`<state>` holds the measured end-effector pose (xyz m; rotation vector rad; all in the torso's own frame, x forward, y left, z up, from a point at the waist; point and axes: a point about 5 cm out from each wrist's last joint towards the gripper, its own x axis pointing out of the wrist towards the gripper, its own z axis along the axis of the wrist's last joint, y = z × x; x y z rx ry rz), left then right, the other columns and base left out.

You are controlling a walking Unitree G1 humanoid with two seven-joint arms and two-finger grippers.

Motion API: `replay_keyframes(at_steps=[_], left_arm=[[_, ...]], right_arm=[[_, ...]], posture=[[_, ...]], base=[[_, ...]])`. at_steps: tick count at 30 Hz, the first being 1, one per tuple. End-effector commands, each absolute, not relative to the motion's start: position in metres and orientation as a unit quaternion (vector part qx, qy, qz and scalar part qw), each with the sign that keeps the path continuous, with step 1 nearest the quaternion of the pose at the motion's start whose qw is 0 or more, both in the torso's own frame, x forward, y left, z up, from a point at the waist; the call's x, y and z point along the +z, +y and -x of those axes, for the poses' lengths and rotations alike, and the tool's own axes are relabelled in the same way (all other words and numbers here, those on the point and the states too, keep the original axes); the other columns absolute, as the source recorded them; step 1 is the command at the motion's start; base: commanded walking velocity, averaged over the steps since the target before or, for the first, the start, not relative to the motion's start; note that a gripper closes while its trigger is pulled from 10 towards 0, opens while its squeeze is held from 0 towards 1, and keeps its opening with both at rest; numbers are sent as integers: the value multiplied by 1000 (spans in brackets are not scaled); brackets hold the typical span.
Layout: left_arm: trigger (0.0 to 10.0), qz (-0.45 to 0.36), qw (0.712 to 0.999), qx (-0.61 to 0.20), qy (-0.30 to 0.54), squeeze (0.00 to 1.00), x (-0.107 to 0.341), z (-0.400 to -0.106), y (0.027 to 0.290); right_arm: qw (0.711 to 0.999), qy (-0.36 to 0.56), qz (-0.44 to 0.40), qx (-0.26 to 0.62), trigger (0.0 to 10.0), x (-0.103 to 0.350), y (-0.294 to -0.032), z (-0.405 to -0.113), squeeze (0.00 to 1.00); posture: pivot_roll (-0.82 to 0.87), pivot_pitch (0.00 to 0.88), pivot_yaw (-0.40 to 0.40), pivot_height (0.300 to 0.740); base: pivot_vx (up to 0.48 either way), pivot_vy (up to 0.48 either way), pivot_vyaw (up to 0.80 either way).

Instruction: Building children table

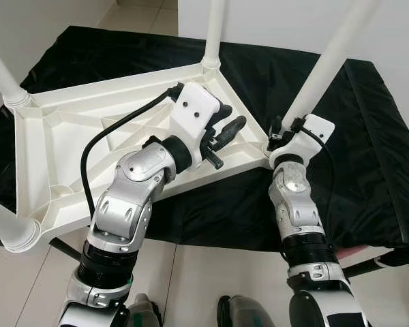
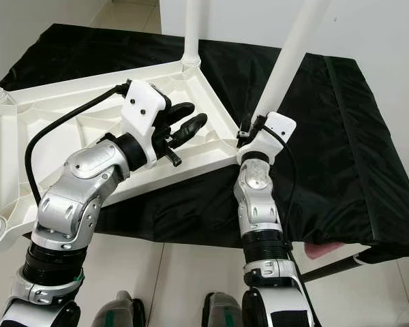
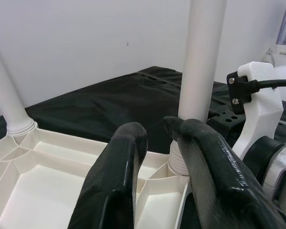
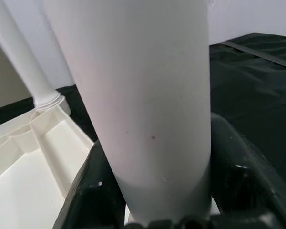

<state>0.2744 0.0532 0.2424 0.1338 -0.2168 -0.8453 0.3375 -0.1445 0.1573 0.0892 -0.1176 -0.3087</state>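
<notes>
A white plastic children's table (image 1: 61,136) lies upside down on a black cloth, with its legs pointing up. My right gripper (image 1: 281,136) is shut on the base of the near right leg (image 1: 327,61), right above its corner socket. In the right wrist view, black fingers (image 4: 93,191) press both sides of that leg (image 4: 148,95). My left gripper (image 1: 232,129) hovers over the table's ribbed underside, a little left of that corner. It is open by a narrow gap and holds nothing, pointing towards the same leg (image 3: 202,57).
Other legs stand at the far left (image 1: 3,78), the far middle (image 1: 213,30) and the near left corner (image 1: 7,228). The black cloth (image 1: 368,150) drapes over the support's edges. Tiled floor (image 1: 204,272) lies below, and a white wall is behind.
</notes>
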Motion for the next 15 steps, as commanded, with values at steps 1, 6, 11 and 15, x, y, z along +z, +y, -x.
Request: replay_keyframes(at_steps=[1, 6, 11, 15], left_arm=[[10000, -65, 920, -369, -111, 0, 246, -276, 57], [10000, -65, 920, -371, -111, 0, 246, -276, 56], [10000, -64, 920, -371, -112, 0, 246, -276, 56], [10000, -65, 920, -370, -112, 0, 247, -276, 56]], right_arm=[[978, 40, -49, -197, 10000, 116, -152, -330, 0], [974, 43, -56, -216, 10000, 119, -149, -335, 0], [968, 29, -65, -239, 10000, 124, -144, -339, 0], [971, 28, -57, -232, 10000, 124, -139, -341, 0]], posture=[[-25, 66, 2, 740], [-25, 65, 3, 740], [-20, 63, 0, 740], [-14, 63, -3, 740]], base=[[0, 0, 0], [0, 0, 0], [0, 0, 0], [0, 0, 0]])
